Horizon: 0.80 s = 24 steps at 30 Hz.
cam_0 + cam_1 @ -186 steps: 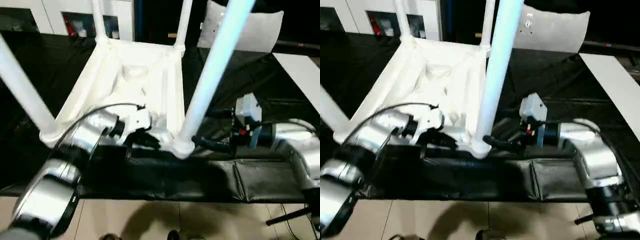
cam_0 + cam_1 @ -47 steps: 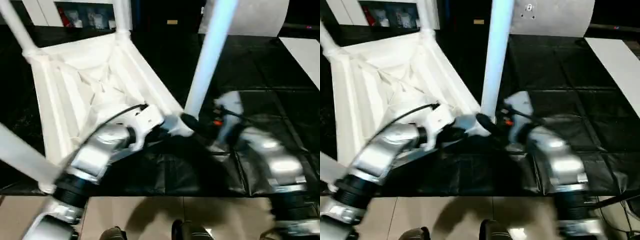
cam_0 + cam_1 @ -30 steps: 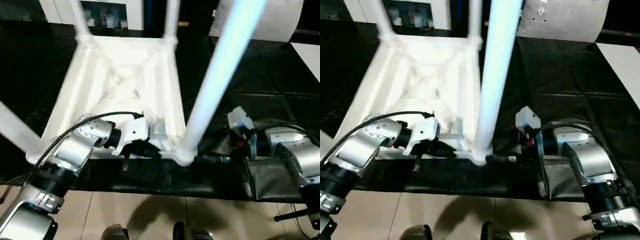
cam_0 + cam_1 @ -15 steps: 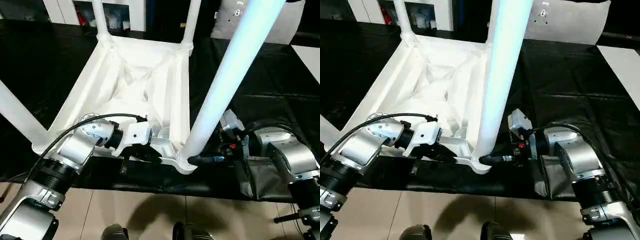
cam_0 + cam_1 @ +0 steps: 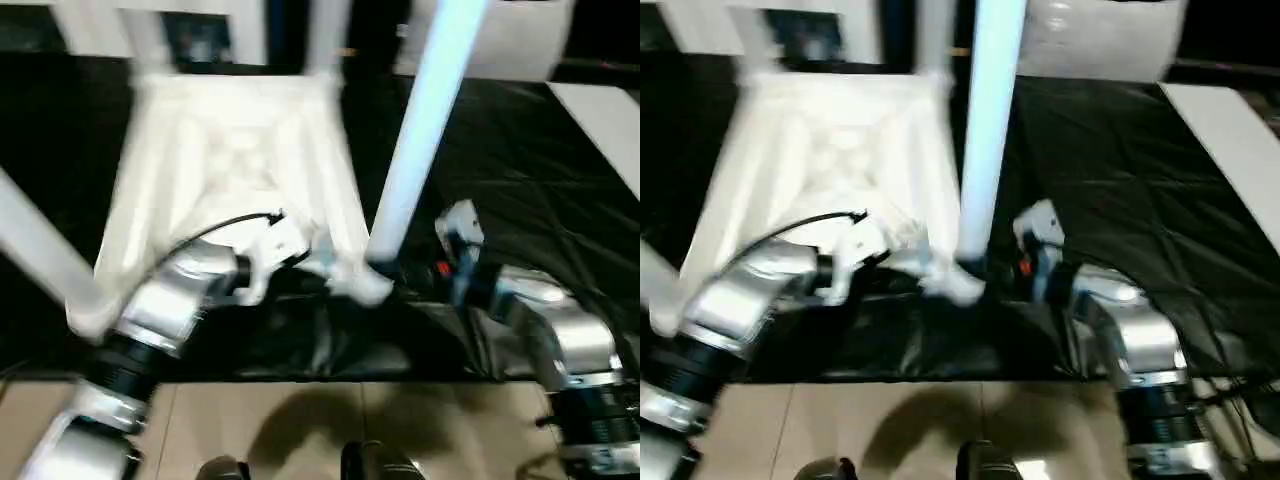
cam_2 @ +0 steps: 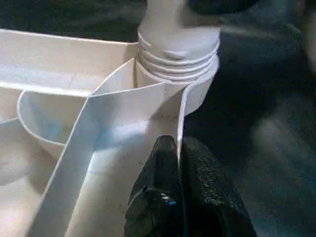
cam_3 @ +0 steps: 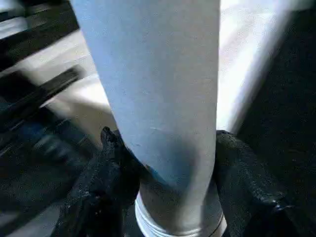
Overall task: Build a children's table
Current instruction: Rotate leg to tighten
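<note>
- Nearest the camera, the left gripper [image 6: 178, 187] is pinched tight on a thin rib [image 6: 181, 116] of the upside-down tabletop [image 5: 235, 165], right by the near corner socket [image 6: 177, 66].
- Just beside it, the right gripper [image 7: 163, 163] has its two fingers set on either side of the near leg [image 5: 420, 125], low down where the leg enters that socket; it looks closed around the leg.
- The table lies with its ribbed underside up on the black work table [image 5: 1120, 160], its near corner close to the front edge, above the tan floor [image 5: 300, 430].
- Farther back, three more legs stand in their sockets: one at the left [image 5: 40, 250] and two at the far corners [image 5: 325, 35].
- Risks, as I judge them: the rib is thin and smooth, so the left pinch could slip if the right arm pushes or twists hard.
- A sideways load on the tall leg could tip or drag the light table toward the edge.
- If the leg is not fully seated, it could wobble or come loose later.
</note>
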Available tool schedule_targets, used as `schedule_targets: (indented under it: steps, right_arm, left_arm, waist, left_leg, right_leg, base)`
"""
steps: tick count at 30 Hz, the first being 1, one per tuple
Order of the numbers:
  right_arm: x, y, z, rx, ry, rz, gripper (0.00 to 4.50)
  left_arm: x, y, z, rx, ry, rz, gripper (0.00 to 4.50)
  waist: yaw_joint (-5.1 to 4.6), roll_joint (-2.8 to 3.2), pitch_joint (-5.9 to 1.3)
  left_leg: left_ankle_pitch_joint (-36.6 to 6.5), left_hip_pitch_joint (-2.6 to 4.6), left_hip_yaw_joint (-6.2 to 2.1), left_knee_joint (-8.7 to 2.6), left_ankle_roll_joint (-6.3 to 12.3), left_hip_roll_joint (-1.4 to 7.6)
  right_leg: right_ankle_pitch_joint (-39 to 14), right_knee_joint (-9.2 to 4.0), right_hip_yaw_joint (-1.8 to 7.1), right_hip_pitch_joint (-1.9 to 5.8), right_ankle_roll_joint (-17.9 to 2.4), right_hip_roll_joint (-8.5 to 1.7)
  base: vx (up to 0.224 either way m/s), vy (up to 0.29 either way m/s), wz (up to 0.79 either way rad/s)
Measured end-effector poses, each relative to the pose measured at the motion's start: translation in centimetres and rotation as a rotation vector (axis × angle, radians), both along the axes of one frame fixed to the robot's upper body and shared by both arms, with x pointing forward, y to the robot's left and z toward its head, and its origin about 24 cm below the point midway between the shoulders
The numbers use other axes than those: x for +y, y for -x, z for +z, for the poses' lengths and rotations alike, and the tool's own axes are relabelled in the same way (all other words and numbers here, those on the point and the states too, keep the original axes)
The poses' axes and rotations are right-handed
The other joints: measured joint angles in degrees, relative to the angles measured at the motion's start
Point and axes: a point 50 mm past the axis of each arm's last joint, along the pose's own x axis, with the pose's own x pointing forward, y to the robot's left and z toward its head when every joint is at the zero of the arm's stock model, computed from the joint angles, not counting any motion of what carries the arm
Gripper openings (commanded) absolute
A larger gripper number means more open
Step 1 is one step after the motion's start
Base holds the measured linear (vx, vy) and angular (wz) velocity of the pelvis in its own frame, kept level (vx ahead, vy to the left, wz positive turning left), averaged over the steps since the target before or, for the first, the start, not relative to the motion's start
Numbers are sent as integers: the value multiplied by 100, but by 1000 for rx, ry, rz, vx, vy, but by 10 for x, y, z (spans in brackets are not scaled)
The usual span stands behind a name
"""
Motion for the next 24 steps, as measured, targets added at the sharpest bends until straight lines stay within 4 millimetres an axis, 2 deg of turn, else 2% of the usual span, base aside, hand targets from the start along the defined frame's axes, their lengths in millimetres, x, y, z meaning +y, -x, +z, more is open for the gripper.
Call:
schedule_targets:
  steps: [2,6,7,8,11,12,13,17,19,20,24]
  right_arm:
    - [9,-8,2,-7,5,-117,202]
    - [22,-18,7,-20,8,-294,202]
    - [24,-19,8,-31,11,-339,255]
    - [24,-20,8,-42,12,-365,268]
    - [28,-21,9,-61,13,-398,270]
    - [27,-21,9,-66,14,-398,280]
    - [26,-20,9,-70,15,-394,309]
    - [15,-15,8,-79,22,-307,327]
    - [10,-12,8,-81,28,-257,360]
    - [8,-12,8,-83,31,-237,360]
    - [-10,-6,14,-118,97,-59,404]
  left_arm:
    - [-10,-1,-1,-9,15,82,0]
    - [-24,-5,1,-32,34,211,0]
    - [-28,-5,2,-45,35,236,0]
    - [-31,-6,2,-55,37,251,0]
    - [-36,-6,4,-62,39,274,0]
    - [-37,-5,4,-62,39,274,0]
    - [-37,-5,5,-63,39,271,0]
    - [-36,-4,5,-73,28,223,0]
    - [-33,-3,5,-74,25,197,0]
    - [-32,-3,5,-76,22,186,0]
    - [-18,-2,5,-94,-6,73,0]
  waist:
    - [-45,3,-1]
    - [-22,10,-5]
    - [-13,17,-9]
    - [2,19,-11]
    - [26,19,-11]
    - [29,19,-11]
    - [34,19,-11]
    - [78,20,-9]
    - [101,28,-4]
    - [104,28,-3]
    - [122,30,-2]
  left_leg:
    - [9,1,1,-16,-15,-3]
    - [19,-7,2,-59,-27,-1]
    - [22,-21,2,-63,-21,-1]
    - [30,-30,2,-70,-9,-1]
    - [31,-41,5,-76,15,0]
    - [30,-46,9,-76,16,0]
    - [28,-48,11,-76,19,0]
    - [18,-49,23,-77,36,5]
    - [20,-46,24,-76,35,6]
    - [21,-46,25,-75,35,6]
    - [29,-44,28,-69,45,7]
  right_leg:
    - [1,0,-2,-7,6,4]
    - [-1,-13,-5,-28,10,17]
    - [-1,-22,-4,-41,10,19]
    - [1,-34,-4,-47,10,19]
    - [4,-59,-3,-49,10,24]
    - [4,-66,-2,-51,10,23]
    - [4,-70,-2,-52,10,23]
    - [4,-72,-2,-56,10,22]
    - [4,-64,-2,-57,10,22]
    - [5,-60,-3,-58,9,22]
    - [14,-55,-2,-58,7,20]
  base:
    - [0,0,0]
    - [0,0,0]
    - [0,0,0]
    - [0,0,0]
    - [0,0,0]
    - [0,0,0]
    - [0,0,0]
    - [0,0,0]
    - [0,0,0]
    - [0,0,0]
    - [0,0,0]
